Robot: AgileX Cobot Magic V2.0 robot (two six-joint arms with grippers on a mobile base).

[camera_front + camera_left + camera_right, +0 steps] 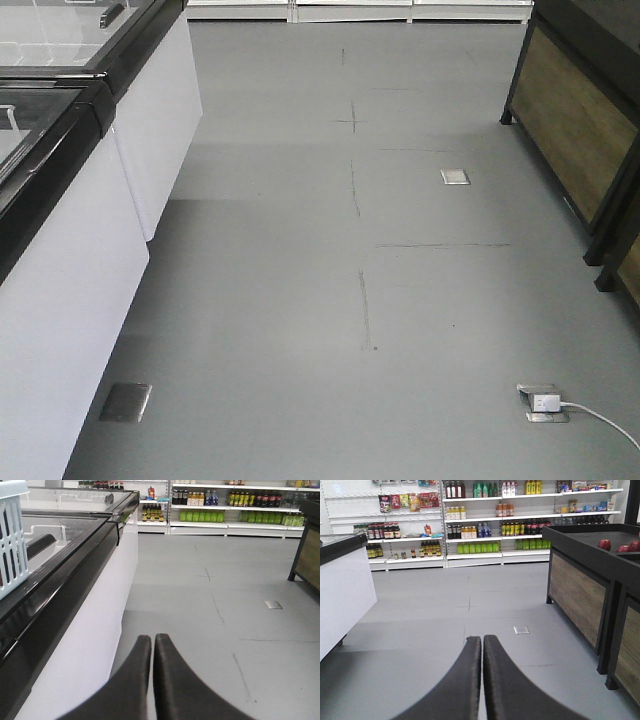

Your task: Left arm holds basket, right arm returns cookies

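Nothing readable here, tbh. The drink bottles (pixel 477 547) on the store shelves (pixel 520 553) clearly have labels, and the snack bags (pixel 405 501) up top have printing on them, but it's all too small and blurry to make out a single word or brand. Same deal from the left wrist view: the green bottles (pixel 200 516) are just colour blobs.

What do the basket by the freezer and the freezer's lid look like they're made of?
The basket looks like moulded plastic, pale blue-white and matte, with thin ribs between regular slots. The freezer lid looks like glass: it is glossy, carries reflections, and the inside shows through it. Its frame seems to be glossy black plastic or coated metal; I cannot tell which.
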